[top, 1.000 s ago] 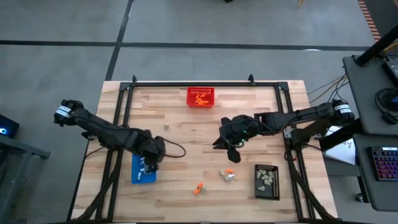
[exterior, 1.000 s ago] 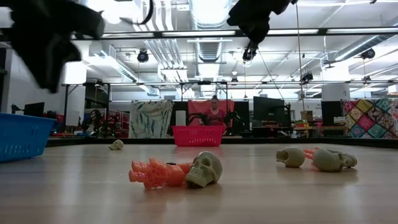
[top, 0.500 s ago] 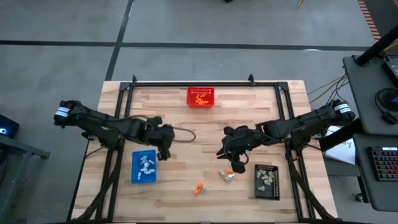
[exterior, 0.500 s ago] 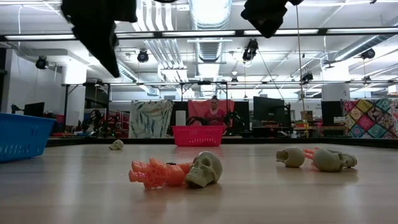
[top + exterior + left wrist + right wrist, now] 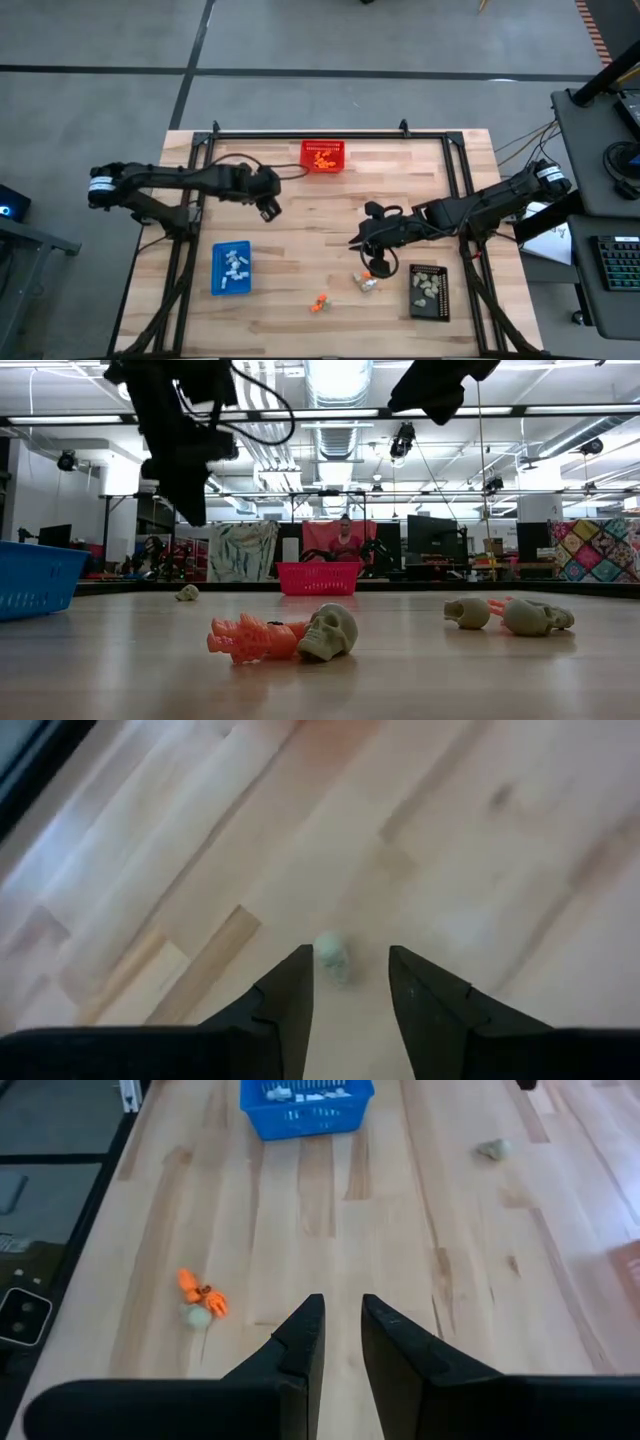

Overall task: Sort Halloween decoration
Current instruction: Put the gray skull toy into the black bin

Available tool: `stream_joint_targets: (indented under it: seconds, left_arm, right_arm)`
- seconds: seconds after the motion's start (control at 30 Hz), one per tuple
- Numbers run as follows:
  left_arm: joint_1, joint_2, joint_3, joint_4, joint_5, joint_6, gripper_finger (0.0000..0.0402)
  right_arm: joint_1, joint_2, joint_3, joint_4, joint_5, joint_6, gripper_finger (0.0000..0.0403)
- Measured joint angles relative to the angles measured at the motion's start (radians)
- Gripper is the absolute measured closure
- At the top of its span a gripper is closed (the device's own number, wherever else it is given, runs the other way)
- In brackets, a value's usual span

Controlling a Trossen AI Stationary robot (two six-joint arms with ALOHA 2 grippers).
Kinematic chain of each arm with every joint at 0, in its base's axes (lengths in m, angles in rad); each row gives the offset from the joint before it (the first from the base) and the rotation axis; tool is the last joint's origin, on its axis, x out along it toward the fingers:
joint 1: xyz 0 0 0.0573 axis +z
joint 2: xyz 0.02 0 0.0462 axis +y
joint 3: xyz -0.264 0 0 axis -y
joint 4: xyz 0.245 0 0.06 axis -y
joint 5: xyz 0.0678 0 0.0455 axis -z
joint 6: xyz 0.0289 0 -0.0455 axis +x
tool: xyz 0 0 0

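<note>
My left gripper (image 5: 350, 982) hangs above the table's (image 5: 300, 240) left-rear area, its fingers spread and empty, with a small pale skull trinket (image 5: 331, 958) lying on the wood just ahead of the gap between them. My right gripper (image 5: 340, 1335) hangs over the table's middle-right, fingers parted by a narrow gap and holding nothing visible.

Locations of the decoration:
- Orange pieces lie in the red basket (image 5: 323, 156) at the rear edge.
- White pieces lie in the blue tray (image 5: 231, 268) on the left.
- Pale grey-beige pieces lie in the black tray (image 5: 429, 291) on the right.
- Loose on the wood: an orange figure touching a pale skull (image 5: 329, 632) near the front, and a second cluster (image 5: 366, 280) of pale and orange pieces just beside the black tray.

Hazards, as I judge them:
- The trinket ahead of my left fingers is small and rounded. An off-centre descent is likely to knock it away or let it squirt out as the fingers close.
- The orange figure (image 5: 201, 1293) and its skull touch. A pinch there may lift both, or drag one, and put a piece in the wrong container.
- My right fingers stand narrow. Unless widened first, they may push a piece rather than straddle it.
</note>
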Motion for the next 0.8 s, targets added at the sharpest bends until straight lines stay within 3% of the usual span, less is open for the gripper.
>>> stream_joint_targets:
  seconds: [0.2, 0.4, 0.8]
  left_arm:
    - [0.036, 0.000, -0.082, 0.163, -0.003, -0.106, 0.0270]
    - [0.036, 0.013, -0.111, 0.176, -0.037, -0.168, 0.0236]
    - [0.035, 0.213, -0.108, 0.181, -0.031, -0.153, 0.0225]
  right_arm:
    - [0.000, 0.000, -0.013, 0.022, 0.010, 0.000, 0.0342]
    - [0.000, 0.000, -0.019, 0.026, 0.030, 0.009, 0.0344]
    - [0.000, 0.000, -0.019, 0.046, 0.034, 0.006, 0.0343]
